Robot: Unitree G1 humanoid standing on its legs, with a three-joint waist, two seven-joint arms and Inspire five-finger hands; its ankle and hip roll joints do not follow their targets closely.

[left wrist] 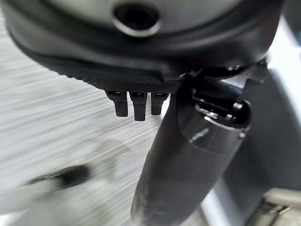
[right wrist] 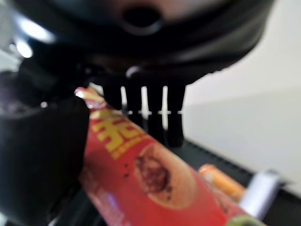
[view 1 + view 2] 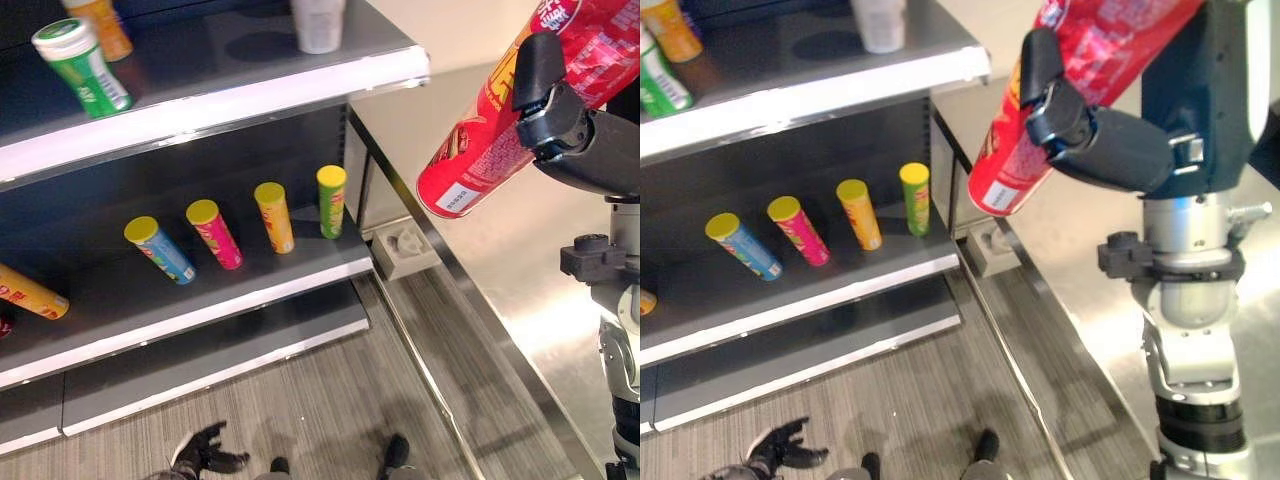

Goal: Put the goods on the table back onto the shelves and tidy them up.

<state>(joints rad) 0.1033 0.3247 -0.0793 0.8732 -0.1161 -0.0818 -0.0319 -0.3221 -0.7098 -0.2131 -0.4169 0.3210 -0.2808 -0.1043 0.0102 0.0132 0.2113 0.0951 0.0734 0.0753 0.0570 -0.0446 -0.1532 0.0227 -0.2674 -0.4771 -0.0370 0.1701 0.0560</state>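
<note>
Red crisp tube (image 3: 510,110) slants in the right hand's (image 3: 1090,135) curled grip, base end down toward the grey shelves (image 3: 200,290); left hand (image 3: 205,452) hangs relaxed near striped carpet (image 3: 330,400).

The red can (image 3: 500,120) bears large yellow characters on its side and a small white label near its base, both illegible; print on the shelf cans (image 3: 215,234) is too small to read

A: What sort of place is this?
B: A shop. Dark shelves (image 3: 200,290) with pale edge strips hold spaced snack tubes (image 3: 274,216) above grey striped carpet (image 3: 330,410).
</note>
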